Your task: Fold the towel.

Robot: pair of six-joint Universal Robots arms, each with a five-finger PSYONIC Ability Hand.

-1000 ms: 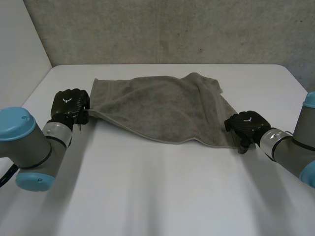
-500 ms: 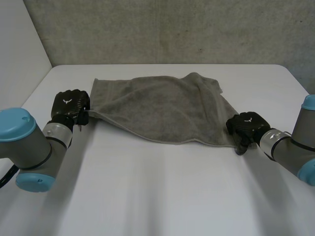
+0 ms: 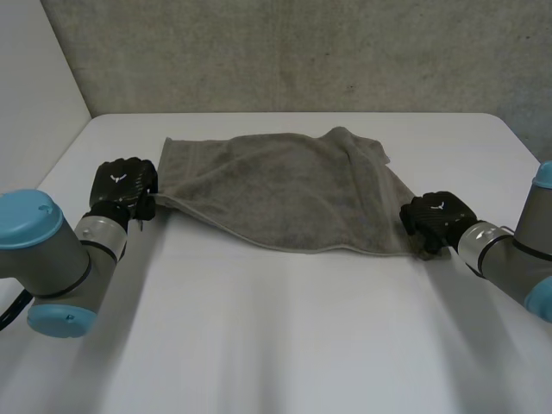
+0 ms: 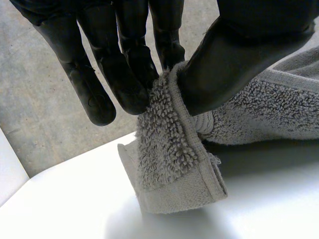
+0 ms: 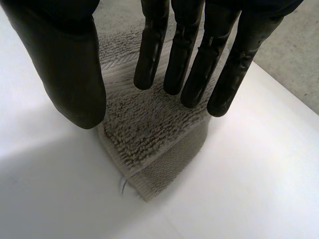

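Observation:
A grey towel (image 3: 285, 185) lies rumpled across the far half of the white table (image 3: 302, 345). My left hand (image 3: 123, 185) is at the towel's near left corner. Beside that hand the corner (image 4: 174, 169) is pinched between the thumb (image 4: 234, 64) and the fingers (image 4: 124, 74) and hangs a little above the table. My right hand (image 3: 440, 220) is at the near right corner. There the fingers (image 5: 189, 50) hang straight over the corner (image 5: 149, 149), the thumb (image 5: 65, 74) stands apart beside it, and the cloth lies flat on the table between them.
A grey wall runs along the table's far edge and a pale wall along its left side. The table's bare near half lies in front of the towel. The towel's far right part is bunched into a ridge (image 3: 358, 147).
My right hand has shifted slightly right at the near right corner and its fingers have drawn in towards the cloth. The left hand and its corner have stayed put.

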